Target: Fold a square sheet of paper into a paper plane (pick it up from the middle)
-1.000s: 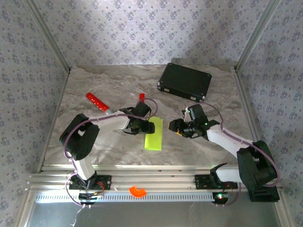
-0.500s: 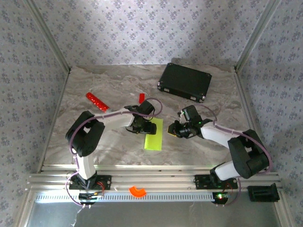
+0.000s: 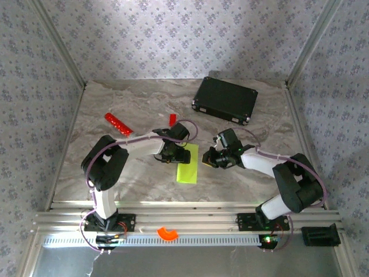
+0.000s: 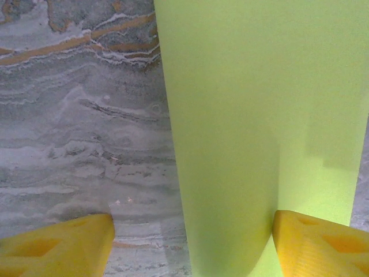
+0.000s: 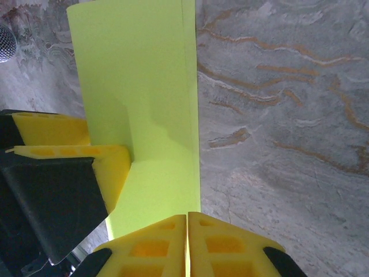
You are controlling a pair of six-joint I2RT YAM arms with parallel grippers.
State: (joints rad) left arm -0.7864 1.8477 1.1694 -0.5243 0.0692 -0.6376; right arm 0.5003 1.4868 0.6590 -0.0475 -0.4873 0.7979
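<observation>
The square sheet of paper (image 3: 188, 167) lies folded on the table (image 3: 132, 104), with the left gripper (image 4: 193, 225) spread wide across it and the right gripper (image 5: 187, 225) nearly closed just off its edge, not holding it.

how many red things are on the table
2. A stick at the far left, and a small block nearer the middle, left of the case. Others could be hidden.
</observation>
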